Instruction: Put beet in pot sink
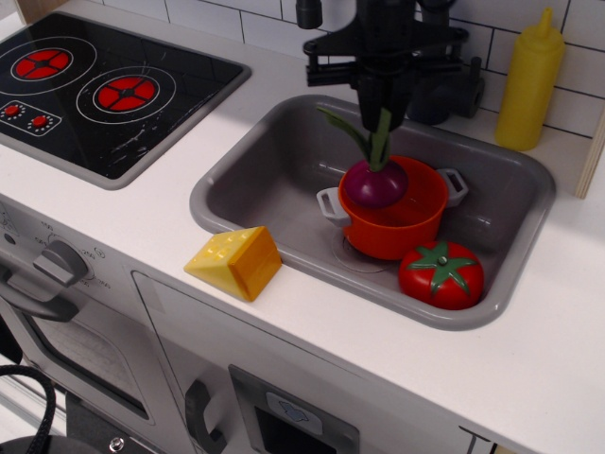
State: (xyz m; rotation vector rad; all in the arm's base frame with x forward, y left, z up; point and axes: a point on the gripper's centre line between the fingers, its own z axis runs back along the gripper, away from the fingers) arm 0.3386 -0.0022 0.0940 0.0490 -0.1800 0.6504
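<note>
My gripper is shut on the green leaves of the beet and holds it hanging over the left part of the orange-red pot. The magenta bulb sits at the height of the pot's rim. I cannot tell whether it touches the pot. The pot stands in the grey sink, right of the middle, with its grey-white handles showing.
A red tomato lies in the sink right of the pot. A yellow cheese wedge sits on the counter at the sink's front left edge. A black tap and a yellow bottle stand behind the sink. The stove is at the left.
</note>
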